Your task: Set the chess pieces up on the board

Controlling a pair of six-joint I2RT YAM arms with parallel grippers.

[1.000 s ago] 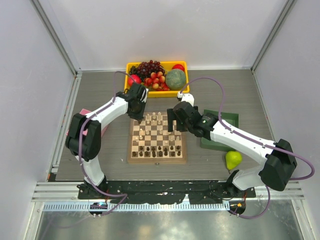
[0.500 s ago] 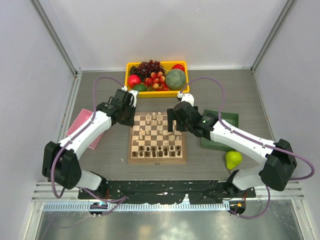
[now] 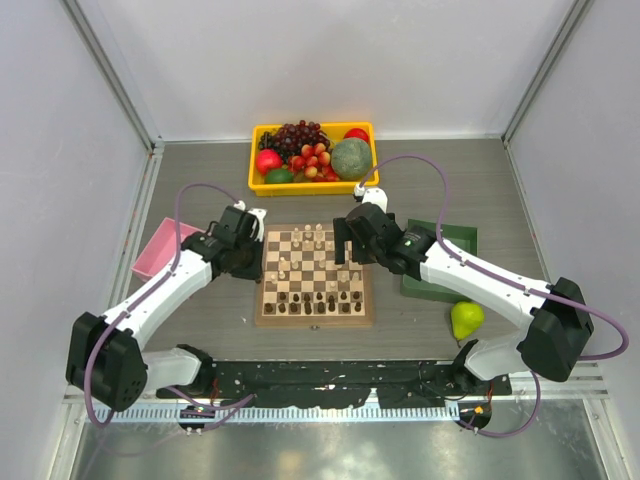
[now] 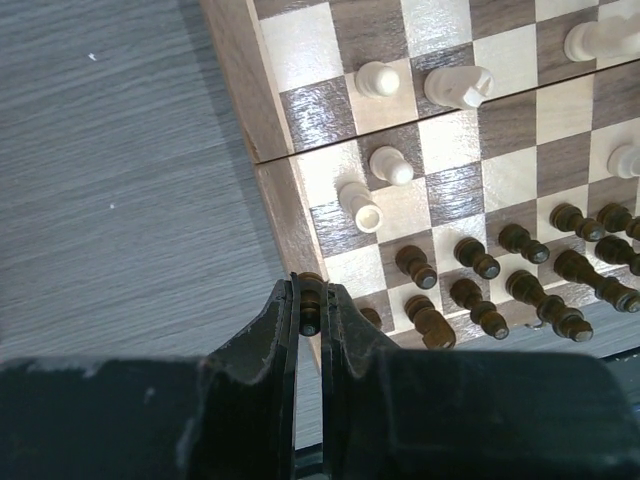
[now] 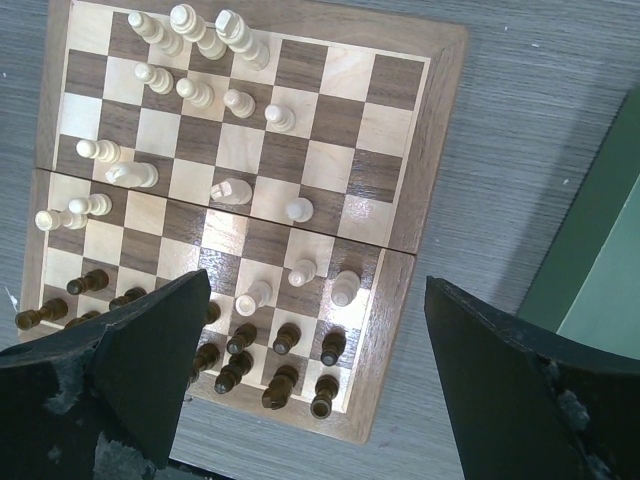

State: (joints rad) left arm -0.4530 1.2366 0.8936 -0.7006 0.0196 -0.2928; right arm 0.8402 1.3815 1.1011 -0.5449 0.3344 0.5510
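The board (image 3: pixel 262 318) lies in the middle of the table. Cream-white pieces (image 3: pixel 305 240) stand on its far half and dark brown pieces (image 3: pixel 320 298) on its near rows. My left gripper (image 3: pixel 254 258) is over the board's left border (image 4: pixel 280 190). It is shut on a dark brown piece (image 4: pixel 311 312), as the left wrist view (image 4: pixel 310 288) shows. My right gripper (image 3: pixel 346 244) hangs wide open and empty above the board's right half; in the right wrist view (image 5: pixel 320 350) several cream and dark pieces show between its fingers (image 5: pixel 150 340).
A yellow tray (image 3: pixel 256 184) of fruit stands behind the board. A pink tray (image 3: pixel 155 250) lies at the left. A green tray (image 3: pixel 450 245) lies at the right under the right arm, with a pear (image 3: pixel 466 318) in front of it.
My left arm has swung back from beside the yellow tray, toward the near left, to the board's left edge. The right arm has not moved.
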